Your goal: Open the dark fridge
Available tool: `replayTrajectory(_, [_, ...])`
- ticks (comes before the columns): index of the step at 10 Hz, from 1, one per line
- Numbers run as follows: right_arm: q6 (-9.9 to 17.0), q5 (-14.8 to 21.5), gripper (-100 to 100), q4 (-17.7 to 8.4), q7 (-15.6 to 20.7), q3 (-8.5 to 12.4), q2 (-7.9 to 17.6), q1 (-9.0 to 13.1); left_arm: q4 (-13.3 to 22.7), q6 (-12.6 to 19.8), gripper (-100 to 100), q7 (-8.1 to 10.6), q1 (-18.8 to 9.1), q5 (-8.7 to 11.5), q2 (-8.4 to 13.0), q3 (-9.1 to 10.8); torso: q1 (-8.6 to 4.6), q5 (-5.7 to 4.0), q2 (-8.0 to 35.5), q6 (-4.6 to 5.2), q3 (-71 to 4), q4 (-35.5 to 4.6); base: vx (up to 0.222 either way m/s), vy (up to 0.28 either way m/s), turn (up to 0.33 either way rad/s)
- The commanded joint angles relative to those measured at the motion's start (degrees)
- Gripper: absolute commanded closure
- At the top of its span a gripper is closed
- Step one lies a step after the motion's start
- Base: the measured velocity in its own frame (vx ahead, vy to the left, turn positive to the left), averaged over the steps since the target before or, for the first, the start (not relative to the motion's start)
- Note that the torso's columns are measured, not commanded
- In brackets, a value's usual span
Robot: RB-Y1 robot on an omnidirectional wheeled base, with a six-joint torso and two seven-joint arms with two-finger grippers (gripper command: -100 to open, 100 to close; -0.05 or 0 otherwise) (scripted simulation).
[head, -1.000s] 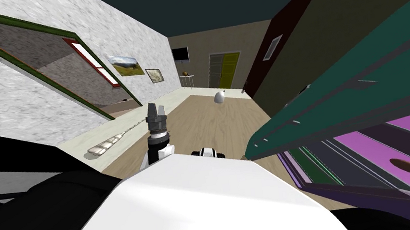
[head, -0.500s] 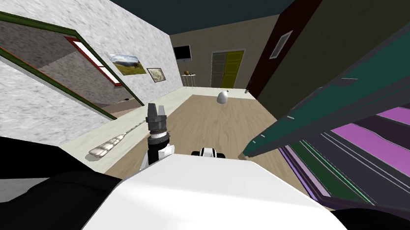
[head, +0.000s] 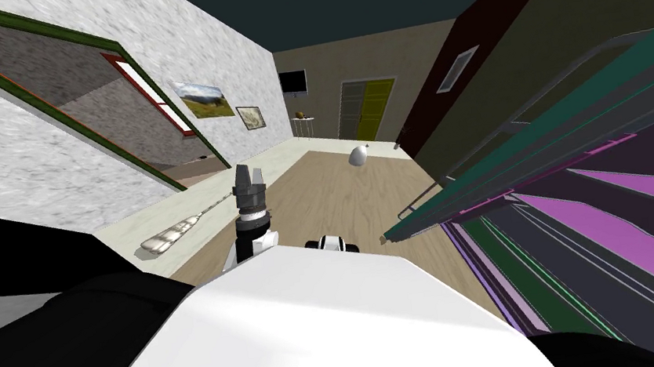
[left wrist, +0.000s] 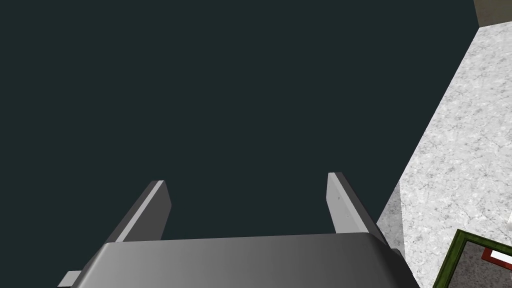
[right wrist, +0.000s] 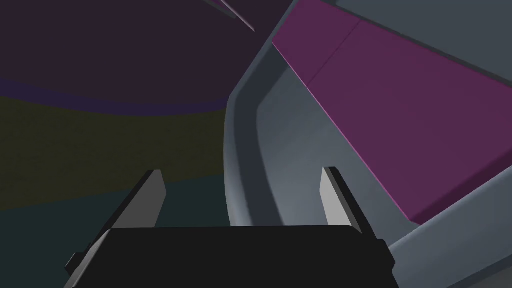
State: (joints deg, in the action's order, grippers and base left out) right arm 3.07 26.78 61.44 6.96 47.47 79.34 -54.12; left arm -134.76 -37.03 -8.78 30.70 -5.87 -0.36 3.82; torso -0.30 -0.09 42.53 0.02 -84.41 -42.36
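Teal fridge door point(head: 592, 107), magenta shelves point(head: 623, 221), speckled grey wall point(head: 13, 155)

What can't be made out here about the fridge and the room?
Fridge interior: head view's right edge cuts it off, and the teal door covers part.
Round thing on the far table: head view, too small to name.
Right gripper: right wrist view, open near a grey moulding; contact cannot be told.

Wood floor point(head: 334, 192); wall point(head: 14, 163) v. rough; fridge door point(head: 563, 126) matt.
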Motion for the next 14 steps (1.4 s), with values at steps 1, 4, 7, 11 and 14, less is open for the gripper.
replayTrajectory(1, [-0.26,-0.25,-100,-0.57,-0.25,0.26,0.97,-0.37,0.0,0.0,0,0.0,0.01,0.0,0.01,0.01,-0.17,-0.04,-0.24,0.01,-0.14,0.06,0.052,-0.049,-0.015])
replayTrajectory(4, [-1.75,-2.27,-100,-1.59,-2.38,2.86,5.5,-4.51,0.0,0.0,0,0.0,0.01,0.0,0.0,0.0,0.5,0.17,-0.24,-0.02,-0.15,0.07,0.043,0.001,-0.162])
replayTrajectory(7, [-2.79,-3.76,-100,-2.28,-3.92,4.77,8.8,-7.59,0.0,0.0,0,0.0,0.0,0.0,0.0,0.0,0.3,0.08,-0.24,-0.02,-0.15,0.08,0.035,0.012,-0.116])
replayTrajectory(11, [-3.19,-5.28,-100,-1.97,-5.41,7.58,11.33,-11.97,0.0,0.0,0,0.0,0.0,0.0,0.0,0.0,0.3,0.09,-0.25,-0.02,-0.15,0.08,0.032,0.006,-0.097])
replayTrajectory(14, [-3.23,-5.34,0,-1.96,-5.54,7.71,11.41,-12.12,0.0,0.0,0,0.0,-0.01,0.0,0.0,0.0,0.29,0.09,-0.19,-0.02,-0.11,0.06,0.0,0.0,0.0])
